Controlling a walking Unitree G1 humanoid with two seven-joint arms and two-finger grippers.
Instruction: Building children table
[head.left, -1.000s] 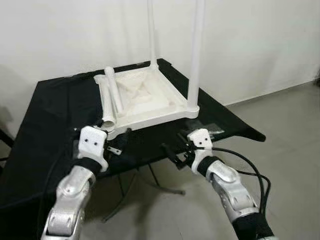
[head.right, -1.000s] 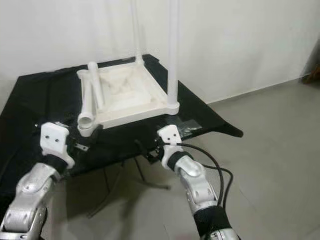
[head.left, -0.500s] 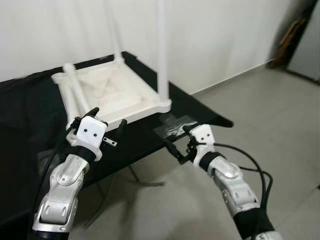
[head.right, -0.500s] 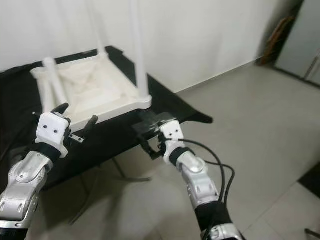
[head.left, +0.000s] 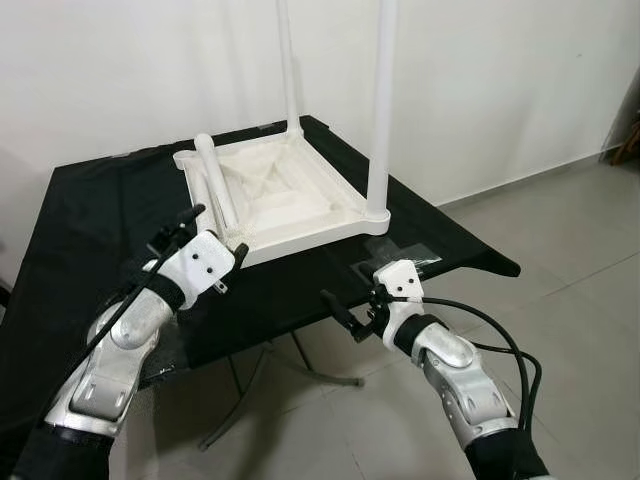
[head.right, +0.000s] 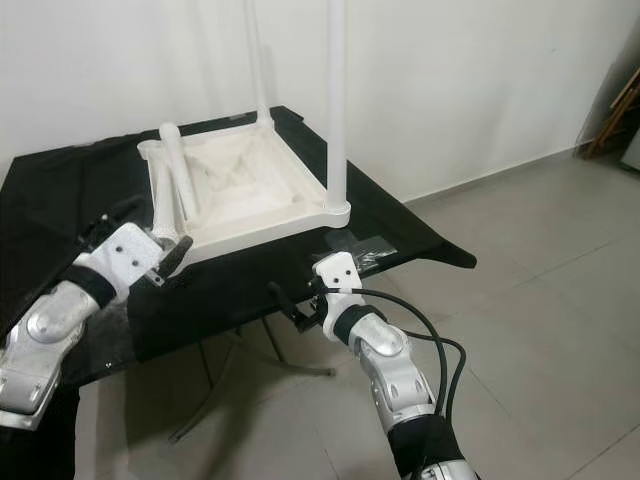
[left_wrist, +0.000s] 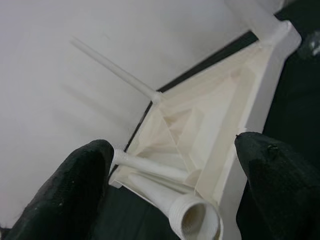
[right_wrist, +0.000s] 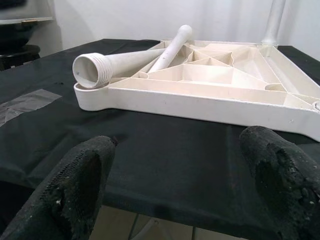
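A white plastic table top (head.left: 290, 195) lies upside down on a black-clothed table (head.left: 95, 215). Two white legs stand upright in it, one at the near right corner (head.left: 380, 110) and one at the far corner (head.left: 288, 70). Two loose legs (head.left: 218, 185) lie across its left side, and the threaded end (right_wrist: 92, 70) of one pokes over the near left corner. My left gripper (head.left: 215, 236) is open just in front of that corner, with the threaded end (left_wrist: 195, 220) between its fingers but not touched. My right gripper (head.left: 357, 312) is held open at the table's front edge.
A white wall stands close behind the table. Grey tiled floor (head.left: 560, 230) spreads to the right and in front. Thin metal folding legs (head.left: 300, 360) show under the table. A strip of clear tape (head.left: 400, 268) lies on the cloth near the right corner.
The head camera swung right and back again. My left gripper has turned by the table top's near left corner. The right gripper has barely moved.
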